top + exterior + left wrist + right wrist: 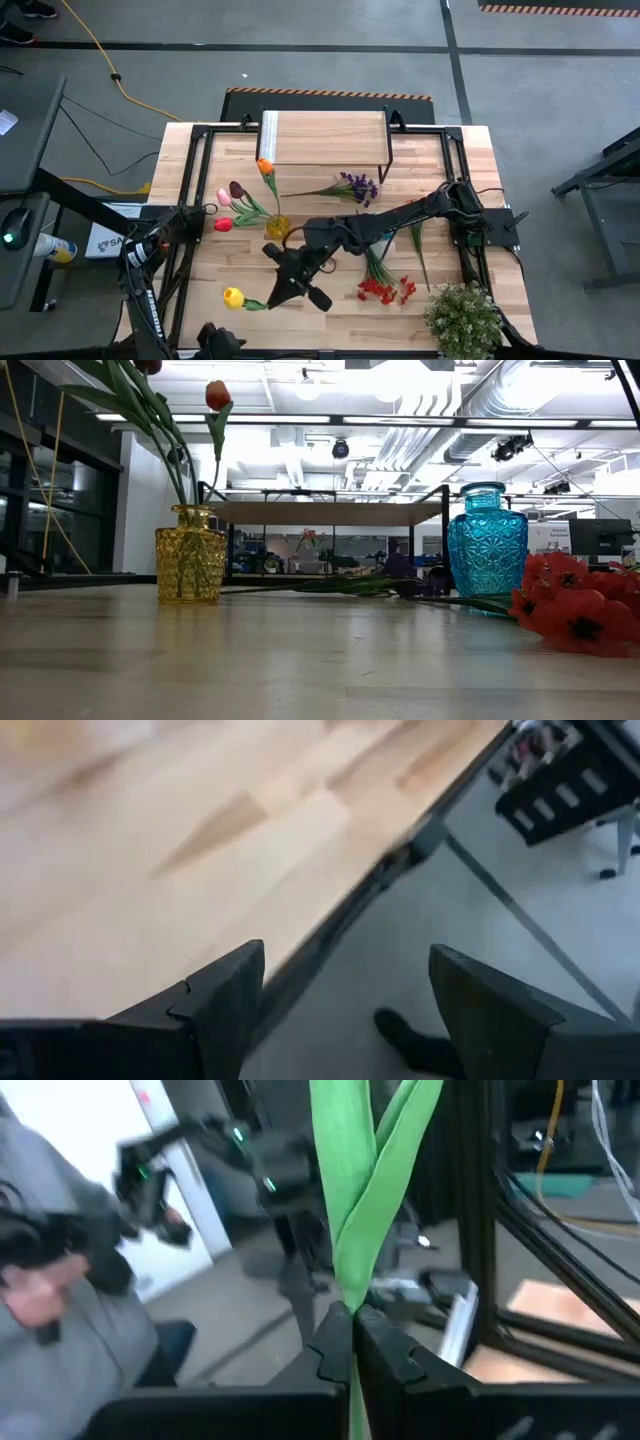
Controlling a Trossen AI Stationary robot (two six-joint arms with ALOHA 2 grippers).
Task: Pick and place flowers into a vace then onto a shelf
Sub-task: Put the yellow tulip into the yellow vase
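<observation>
A yellow tulip (233,297) with green leaves (365,1170) is held out near the table's front left, with my right gripper (275,298) shut on its stem. A yellow glass vase (277,227) stands mid-table and holds orange, dark, pink and red tulips (237,189). A blue glass vase (487,550) stands upright, hidden under my right arm in the high view. A purple spray (355,187) and red sprays (385,290) lie flat on the table. The shelf (322,138) stands at the far edge. My left gripper (345,960) is open over the table's near edge, left of the middle. My right gripper pinches the yellow tulip's green stem (352,1312) between its two shut fingertips, just below where the leaves part. The fingers come about level from the table's right. The leaves and bloom reach out past the fingertips toward the table's left, with only the room behind them.
A bushy potted plant (462,318) stands at the near right corner. A black frame (200,135) runs round the tabletop. In the right wrist view a person in grey (60,1300) stands beyond the table holding a control device.
</observation>
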